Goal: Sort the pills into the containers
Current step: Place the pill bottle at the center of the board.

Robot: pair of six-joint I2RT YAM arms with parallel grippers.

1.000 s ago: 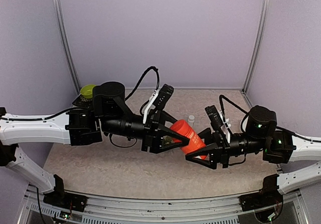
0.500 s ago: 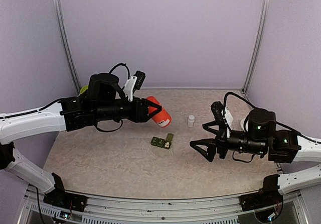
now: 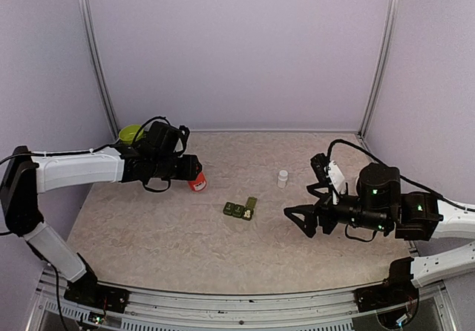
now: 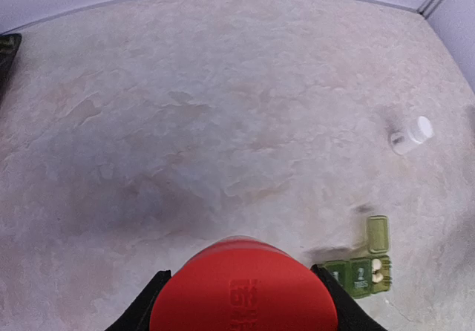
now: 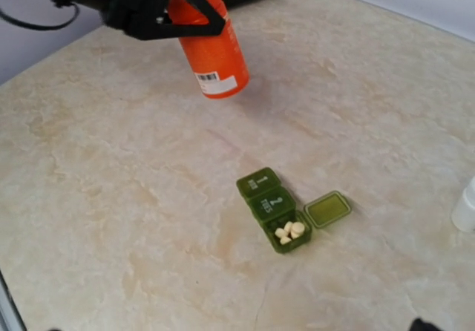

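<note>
The containers point(image 3: 239, 210) are a dark green strip of three compartments lying mid-table. Two lids are down; the end lid point(image 5: 326, 209) is flipped open, and several pale pills point(image 5: 289, 231) lie in that compartment. They show too in the left wrist view, containers point(image 4: 361, 271) at lower right. My left gripper point(image 3: 191, 169) is shut on a red bottle point(image 3: 197, 182), held tilted at the left, well left of the strip. The red bottle point(image 4: 243, 286) fills the space between the black fingers point(image 4: 145, 310). My right gripper point(image 3: 297, 218) stands open to the strip's right with nothing in it.
A tiny white bottle point(image 3: 283, 177) stands behind and right of the strip, also seen as the white bottle point(image 4: 410, 134) from the left wrist. A yellow-green object point(image 3: 130, 133) on a dark base sits in the back left corner. Pale walls and metal posts enclose the table.
The right gripper opened off the red bottle and drew back right. The left arm carried the bottle from above the strip to the back left and lowered it.
</note>
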